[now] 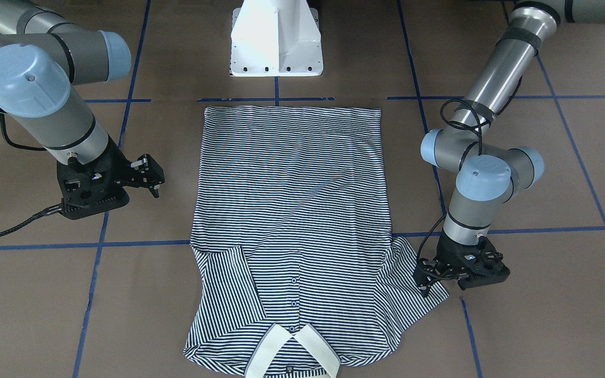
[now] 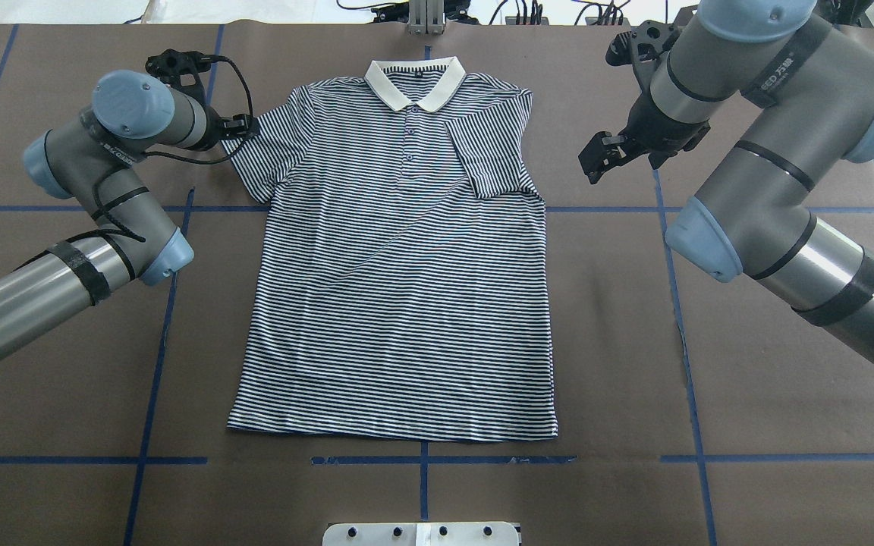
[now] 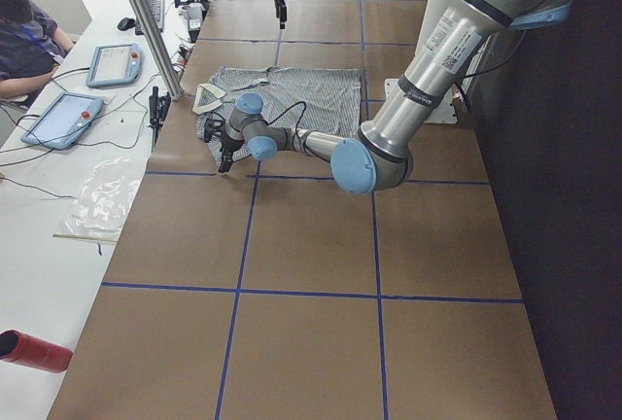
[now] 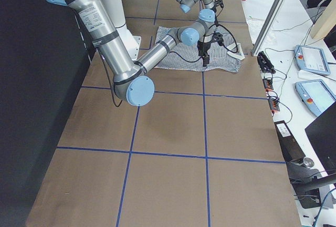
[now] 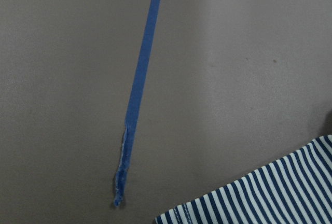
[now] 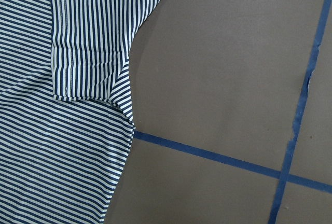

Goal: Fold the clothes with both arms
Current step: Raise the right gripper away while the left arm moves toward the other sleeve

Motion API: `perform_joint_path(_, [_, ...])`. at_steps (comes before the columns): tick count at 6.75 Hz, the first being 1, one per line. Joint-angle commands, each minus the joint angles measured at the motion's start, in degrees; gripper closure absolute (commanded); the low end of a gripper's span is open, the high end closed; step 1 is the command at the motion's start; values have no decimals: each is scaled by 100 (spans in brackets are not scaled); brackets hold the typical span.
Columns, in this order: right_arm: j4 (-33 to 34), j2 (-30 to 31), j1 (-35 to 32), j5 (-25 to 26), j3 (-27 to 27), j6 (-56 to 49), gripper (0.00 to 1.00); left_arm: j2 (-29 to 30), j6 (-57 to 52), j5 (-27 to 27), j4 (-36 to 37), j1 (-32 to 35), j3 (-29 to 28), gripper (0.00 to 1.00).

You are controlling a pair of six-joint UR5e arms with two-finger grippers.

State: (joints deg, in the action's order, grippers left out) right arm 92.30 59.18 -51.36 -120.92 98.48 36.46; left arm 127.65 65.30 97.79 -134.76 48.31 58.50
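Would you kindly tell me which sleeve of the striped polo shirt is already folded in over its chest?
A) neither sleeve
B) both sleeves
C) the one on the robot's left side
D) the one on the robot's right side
D: the sleeve near the right claw lies doubled back over the chest of the polo shirt, whereas the other sleeve, by the left claw, lies spread out on the table.

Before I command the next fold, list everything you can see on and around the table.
polo shirt: one, navy-and-white stripes, white collar; flat mid-table, right-arm-side sleeve folded in.
table cover: one, brown, blue tape grid.
pedestal base: one, white, beyond the hem.
tablets: two, grey, side bench.
cylinder: one, red, bench end.
person: one, seated at bench.
left arm: one, grey, light-blue caps; left gripper black, over the spread sleeve's edge.
right arm: one, same colours; right gripper black, open, clear of the shirt.
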Motion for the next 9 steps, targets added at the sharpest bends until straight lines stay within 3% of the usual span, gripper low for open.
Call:
perform_joint_path(1, [-2,-12,3,-2,-4,19,0,59,0,-5,-33,-6,-76,23])
perform_joint_path(5, [-2,-3,3,7,-30,19,0,146,9,3,-16,-6,-67,100])
perform_joint_path(7, [-11,-3,3,7,-39,89,0,199,35,12,45,-6,11,100])
perform_joint_path(9, [-11,14,3,7,-56,89,0,766,742,56,1120,-32,415,100])
